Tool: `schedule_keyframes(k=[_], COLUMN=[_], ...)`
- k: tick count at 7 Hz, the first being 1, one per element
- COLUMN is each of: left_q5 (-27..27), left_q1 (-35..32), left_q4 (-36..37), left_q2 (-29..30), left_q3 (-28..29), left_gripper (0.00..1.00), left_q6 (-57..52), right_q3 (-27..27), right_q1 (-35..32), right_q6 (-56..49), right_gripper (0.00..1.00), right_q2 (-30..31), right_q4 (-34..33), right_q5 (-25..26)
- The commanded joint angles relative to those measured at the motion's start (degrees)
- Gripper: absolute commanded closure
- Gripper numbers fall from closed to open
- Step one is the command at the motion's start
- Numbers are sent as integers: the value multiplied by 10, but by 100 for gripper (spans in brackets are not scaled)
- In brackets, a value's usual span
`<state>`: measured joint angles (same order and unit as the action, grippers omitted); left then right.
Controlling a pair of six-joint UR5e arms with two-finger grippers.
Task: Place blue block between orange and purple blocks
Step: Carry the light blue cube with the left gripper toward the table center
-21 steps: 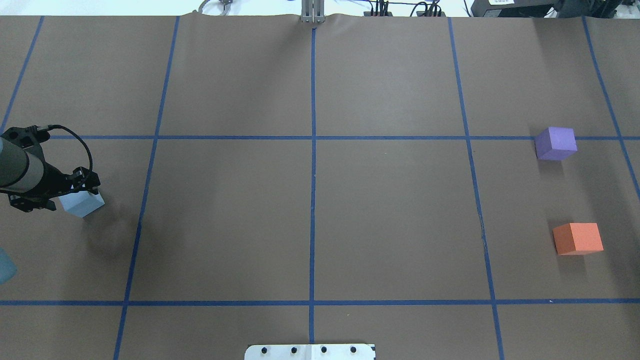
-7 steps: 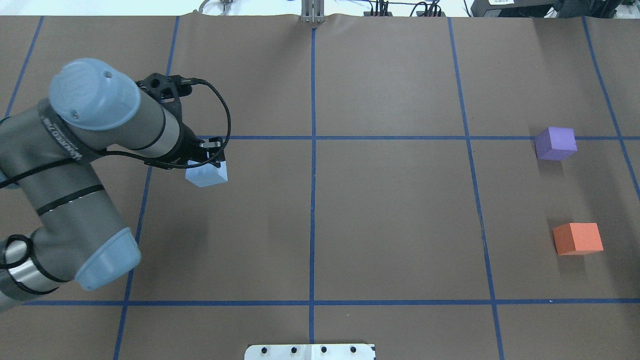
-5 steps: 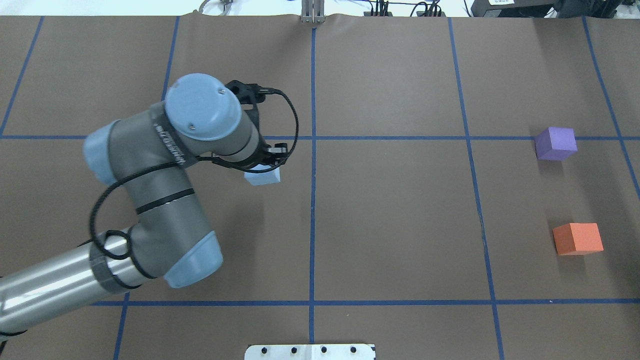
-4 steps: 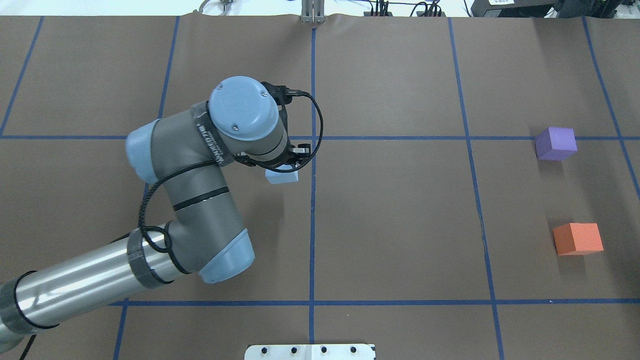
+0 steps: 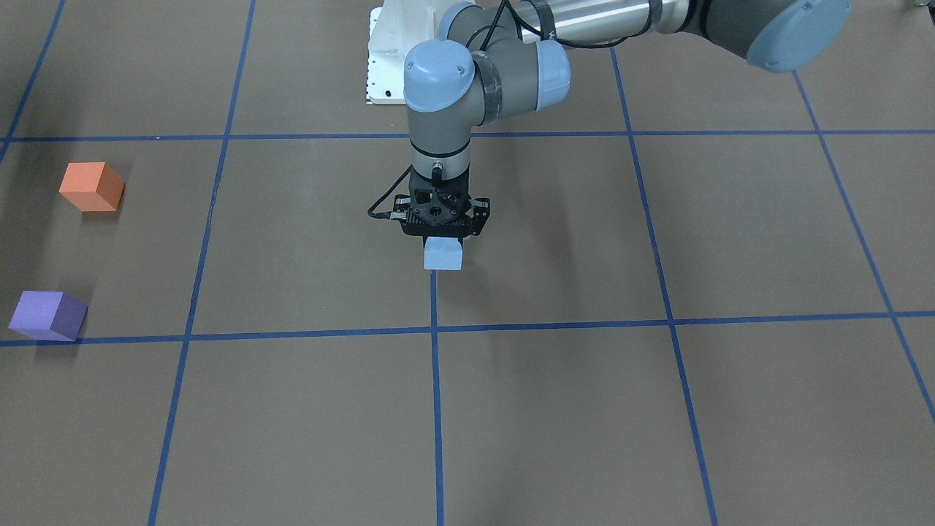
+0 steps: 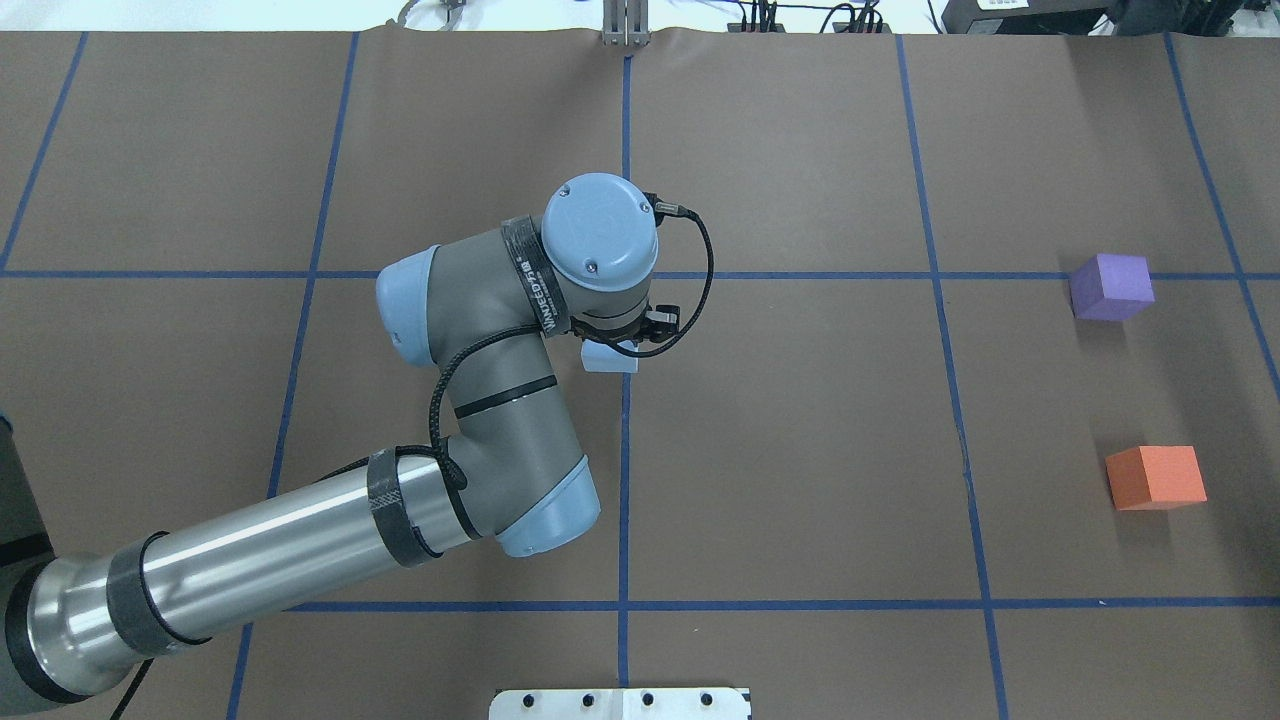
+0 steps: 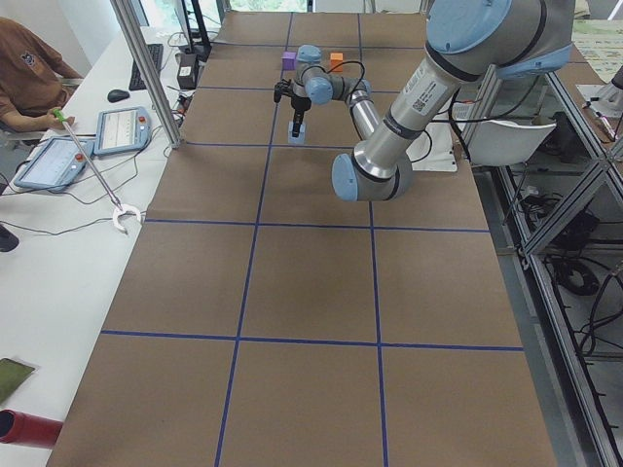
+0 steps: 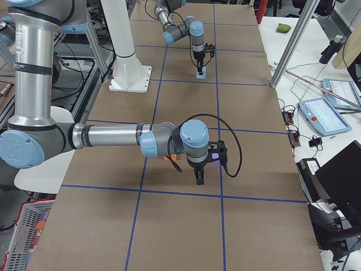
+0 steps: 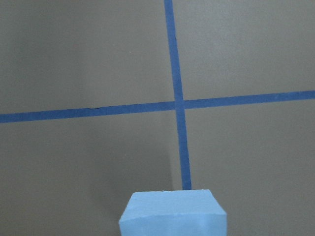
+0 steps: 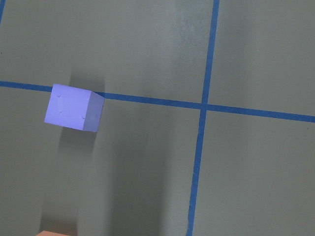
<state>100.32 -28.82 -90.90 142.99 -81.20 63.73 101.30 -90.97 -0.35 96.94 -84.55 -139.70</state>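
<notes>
My left gripper (image 5: pixel 443 245) is shut on the light blue block (image 5: pixel 443 255) and holds it over the table's centre line. The block also shows in the overhead view (image 6: pixel 610 358) and at the bottom of the left wrist view (image 9: pixel 172 214). The purple block (image 6: pixel 1111 287) and the orange block (image 6: pixel 1155 477) sit apart at the far right of the table, purple farther from me. Both show in the right wrist view, purple (image 10: pixel 74 107) and orange (image 10: pixel 54 233). My right gripper (image 8: pixel 199 179) hangs above those two blocks; I cannot tell if it is open or shut.
Blue tape lines (image 6: pixel 625 450) divide the brown table into squares. My white base plate (image 6: pixel 620 703) lies at the near edge. A metal post (image 6: pixel 625 25) stands at the far edge. An operator (image 7: pixel 29 78) sits with tablets beyond the table's far side.
My left arm has carried the blue block from the table's far left rightward to the centre line. The purple and orange blocks have not moved.
</notes>
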Motion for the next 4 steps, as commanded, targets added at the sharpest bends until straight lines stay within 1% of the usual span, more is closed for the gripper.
schedule_keyframes(k=[1, 2, 3, 4], left_q5=[0, 1, 1, 1], left_q1=[14, 14, 13, 14], left_q4=[-34, -47, -47, -48], left_q2=[4, 4, 4, 5], left_q3=[40, 43, 46, 45], left_gripper=[100, 100, 49, 0], left_q6=[1, 7, 30, 34], right_q3=[1, 2, 2, 3], right_q1=[0, 0, 0, 0], right_q6=[0, 0, 0, 0], right_gripper=[0, 0, 0, 0], right_q2=[-3, -4, -5, -6], right_q4=[0, -1, -1, -1], right_q5=[0, 0, -14, -28])
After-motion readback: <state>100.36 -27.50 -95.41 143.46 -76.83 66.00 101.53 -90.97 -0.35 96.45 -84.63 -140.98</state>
